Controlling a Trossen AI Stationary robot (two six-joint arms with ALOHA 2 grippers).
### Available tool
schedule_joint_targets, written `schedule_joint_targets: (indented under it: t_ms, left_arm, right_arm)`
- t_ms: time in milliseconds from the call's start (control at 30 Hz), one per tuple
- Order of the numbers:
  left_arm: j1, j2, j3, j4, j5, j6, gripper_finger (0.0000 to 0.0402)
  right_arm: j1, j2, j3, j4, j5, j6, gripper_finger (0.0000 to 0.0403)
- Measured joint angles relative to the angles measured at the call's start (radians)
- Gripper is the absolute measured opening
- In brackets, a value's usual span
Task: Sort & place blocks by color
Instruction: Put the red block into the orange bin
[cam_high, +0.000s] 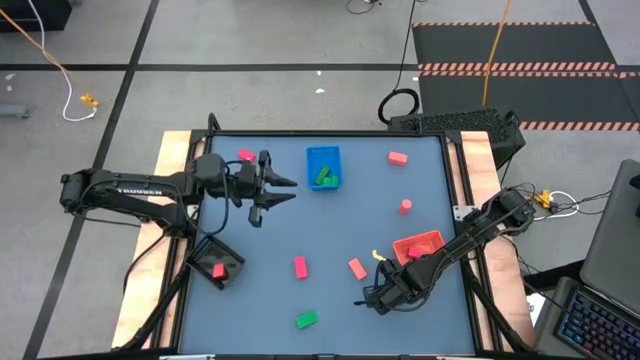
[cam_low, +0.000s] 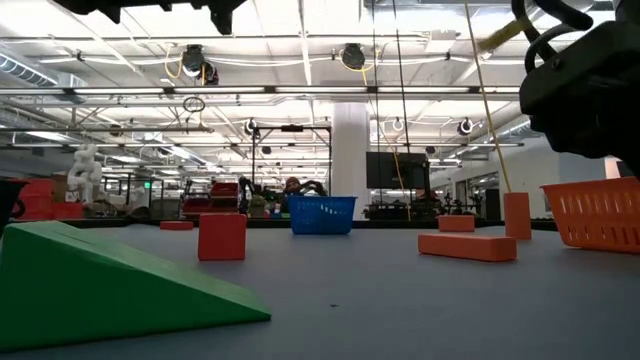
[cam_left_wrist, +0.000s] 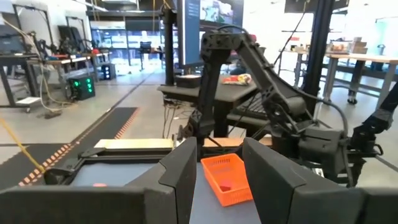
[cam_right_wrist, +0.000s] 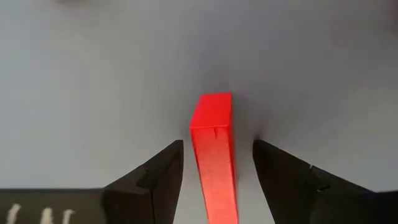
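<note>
A red block (cam_right_wrist: 214, 155) sits between the fingers of my right gripper (cam_right_wrist: 217, 146), with a gap showing on each side of it. The gripper points steeply down and is open, low over the table's near right part (cam_high: 372, 298), and it hides the block in the high view. My left gripper (cam_high: 292, 191) hangs raised over the far left part. It is level, points toward the table's right edge, and is open and empty (cam_left_wrist: 219, 162). Loose blocks rest on the table: pink ones (cam_high: 245, 155) (cam_high: 300, 266), salmon ones (cam_high: 398, 157) (cam_high: 357, 268), a red one (cam_high: 406, 206) and a green one (cam_high: 306, 320).
The blue tray (cam_high: 323, 155) at the far middle holds green blocks. The red tray (cam_high: 428, 238) stands just beyond my right gripper. The black tray (cam_high: 205, 250) at the near left holds a pink block. A pink block and a salmon one lie between the black and red trays.
</note>
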Motion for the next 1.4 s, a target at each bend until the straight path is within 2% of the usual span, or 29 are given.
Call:
schedule_joint_targets:
  t_ms: [233, 333, 433, 633, 900, 1000, 1167, 1400]
  left_arm:
    - [-0.014, 0.000, 0.000, 0.004, 0.000, 0.000, 0.0131]
    - [-0.014, 0.000, 0.000, 0.004, -0.001, 0.004, 0.0131]
    - [-0.014, 0.000, 0.000, 0.005, -0.001, 0.009, 0.0131]
    - [-0.014, 0.000, 0.000, 0.006, -0.002, 0.023, 0.0131]
    - [-0.014, 0.000, 0.000, 0.007, -0.002, 0.024, 0.0131]
    - [-0.014, 0.000, 0.000, 0.007, -0.003, 0.025, 0.0131]
    - [-0.014, 0.000, 0.000, 0.007, -0.003, 0.026, 0.0131]
    - [-0.014, 0.000, 0.000, 0.004, -0.003, 0.044, 0.0131]
  right_arm:
    - [0.000, -0.001, -0.007, 0.004, 0.000, -0.050, 0.0191]
    - [0.000, 0.000, -0.009, 0.032, -0.007, -0.107, 0.0176]
    - [0.000, -0.003, -0.012, 0.054, -0.009, -0.179, 0.0141]
    - [-0.003, -0.018, -0.012, 0.079, 0.001, -0.268, 0.0048]
    - [-0.061, -0.183, -0.012, 0.126, 0.102, -0.458, 0.0049]
    - [-0.093, -0.272, -0.011, 0.052, 0.115, -0.527, 0.0062]
    - [-0.138, -0.414, -0.010, -0.243, 0.096, -0.544, 0.0055]
    - [-0.150, -0.560, -0.013, -0.609, 0.073, -0.454, 0.0055]
